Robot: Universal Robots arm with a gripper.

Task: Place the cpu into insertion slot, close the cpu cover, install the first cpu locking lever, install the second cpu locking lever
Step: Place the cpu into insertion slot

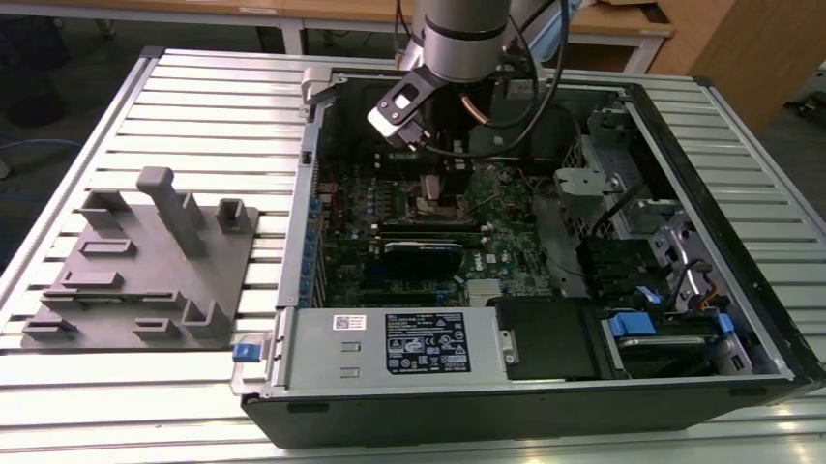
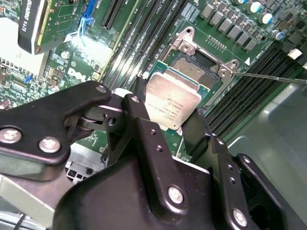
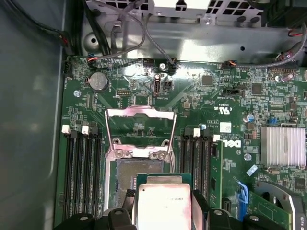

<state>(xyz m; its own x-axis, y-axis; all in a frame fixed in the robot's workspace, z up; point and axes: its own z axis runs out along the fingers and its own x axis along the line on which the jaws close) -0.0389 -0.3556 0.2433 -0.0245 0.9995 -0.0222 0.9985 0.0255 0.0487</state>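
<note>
My gripper [image 2: 168, 115] is shut on the cpu [image 2: 171, 101], a flat square chip with a silvery top, gripped at two opposite edges. In the first wrist view the cpu [image 3: 164, 206] hangs partly over the near side of the insertion slot [image 3: 125, 178], whose dark contact field shows beyond it. The insertion slot [image 2: 197, 66] lies uncovered on the green board. The cpu cover [image 3: 139, 112], a thin metal frame, stands flipped up off the slot on its far side. A thin locking lever [image 2: 268, 75] sticks out sideways, unlatched. In the exterior view the gripper [image 1: 439, 147] hovers inside the computer case above the insertion slot [image 1: 439, 200].
Long black memory slots [image 3: 82, 172] flank the socket on both sides. A black oblong card [image 1: 424, 253] and a finned heat sink [image 3: 282, 146] sit on the board. Case walls [image 1: 308, 193] ring the work area. A grey fixture plate [image 1: 135, 266] lies at the exterior view's left.
</note>
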